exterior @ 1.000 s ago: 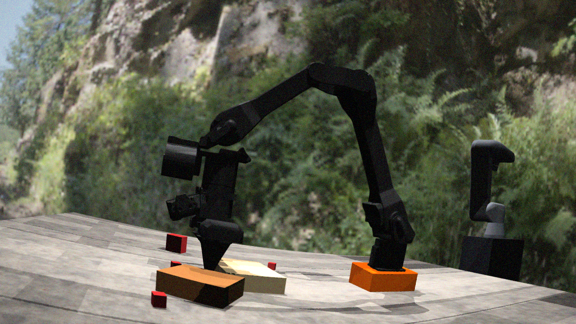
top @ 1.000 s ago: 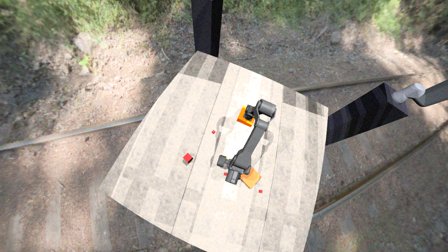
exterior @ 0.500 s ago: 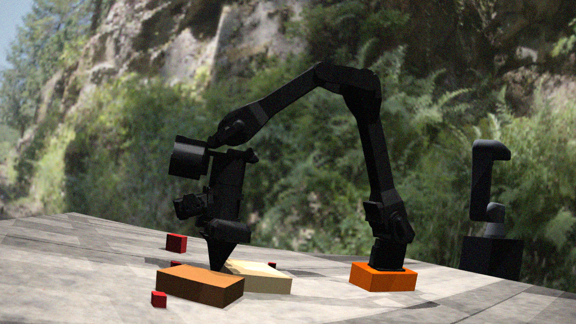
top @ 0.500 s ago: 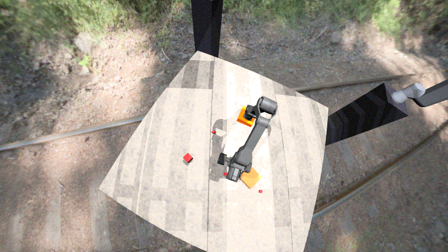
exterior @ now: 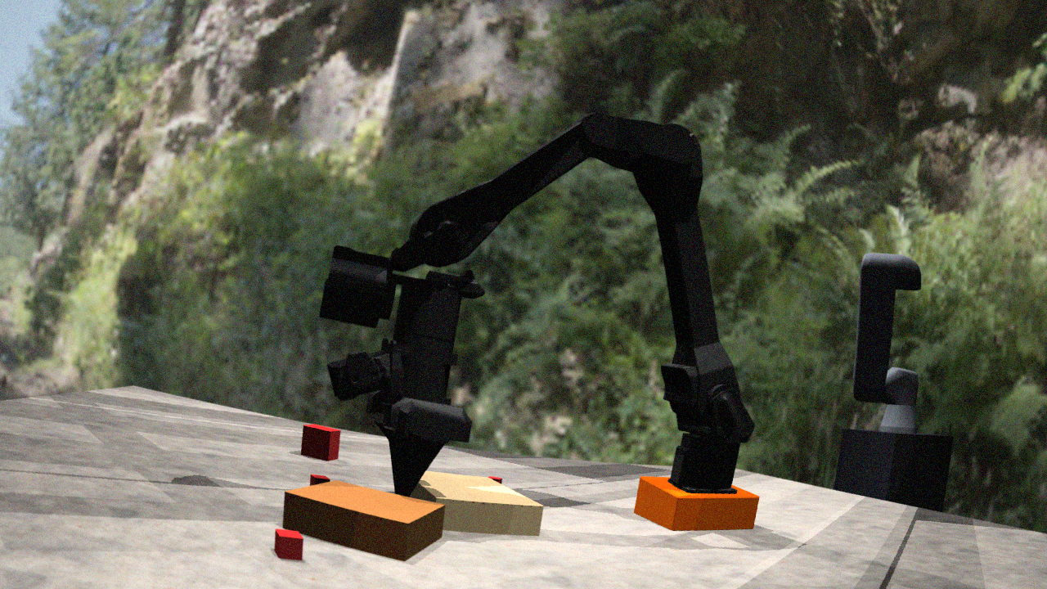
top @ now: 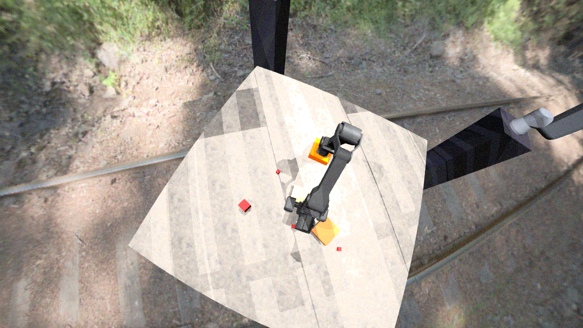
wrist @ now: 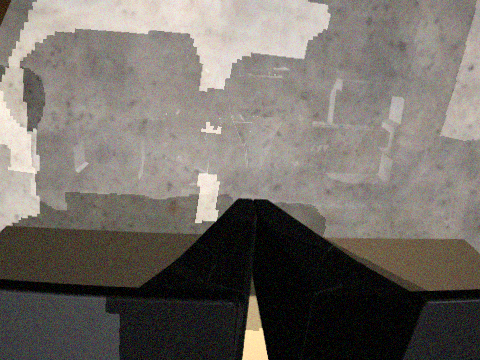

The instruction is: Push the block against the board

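Note:
An orange-brown slab [exterior: 363,517] lies at the front of the table; it also shows in the overhead view [top: 325,230]. A cream slab [exterior: 479,502] lies right behind it, turned at an angle, and the two lie apart. The arm hides most of the cream slab in the overhead view [top: 298,192]. I cannot tell for sure which slab is the board. My gripper [exterior: 406,489] is shut and empty, pointing straight down with its tip low against the cream slab's side.
Small red cubes lie around: one at the far left [exterior: 321,442], one by the front slab's near corner [exterior: 288,543], and tiny ones [exterior: 319,478] [exterior: 495,479] beside the slabs. My arm's orange base [exterior: 695,502] stands to the right. A black stand [exterior: 893,447] is beyond it.

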`<state>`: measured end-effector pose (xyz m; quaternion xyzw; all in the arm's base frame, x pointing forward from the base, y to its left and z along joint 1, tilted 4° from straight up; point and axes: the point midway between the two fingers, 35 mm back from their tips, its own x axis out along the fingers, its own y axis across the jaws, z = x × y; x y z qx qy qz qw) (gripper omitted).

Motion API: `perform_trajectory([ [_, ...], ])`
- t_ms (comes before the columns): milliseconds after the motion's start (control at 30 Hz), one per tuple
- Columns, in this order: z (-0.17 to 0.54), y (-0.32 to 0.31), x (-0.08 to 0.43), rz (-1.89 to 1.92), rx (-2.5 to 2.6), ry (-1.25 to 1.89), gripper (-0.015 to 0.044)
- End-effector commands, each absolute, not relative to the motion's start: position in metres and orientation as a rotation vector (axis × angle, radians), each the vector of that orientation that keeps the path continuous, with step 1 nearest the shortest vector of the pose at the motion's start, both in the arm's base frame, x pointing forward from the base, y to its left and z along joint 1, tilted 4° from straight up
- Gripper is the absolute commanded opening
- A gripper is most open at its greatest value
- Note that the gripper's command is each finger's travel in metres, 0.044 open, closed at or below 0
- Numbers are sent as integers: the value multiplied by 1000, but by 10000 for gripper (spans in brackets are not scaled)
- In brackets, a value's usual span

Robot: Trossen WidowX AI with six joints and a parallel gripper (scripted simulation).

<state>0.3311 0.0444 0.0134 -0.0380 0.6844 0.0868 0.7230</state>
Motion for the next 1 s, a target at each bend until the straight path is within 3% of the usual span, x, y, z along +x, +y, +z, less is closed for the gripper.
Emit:
perform_trajectory([
  [0, 10, 43, 322, 196, -85, 1530, 0],
  [967, 9, 42, 314, 196, -85, 1531, 0],
])
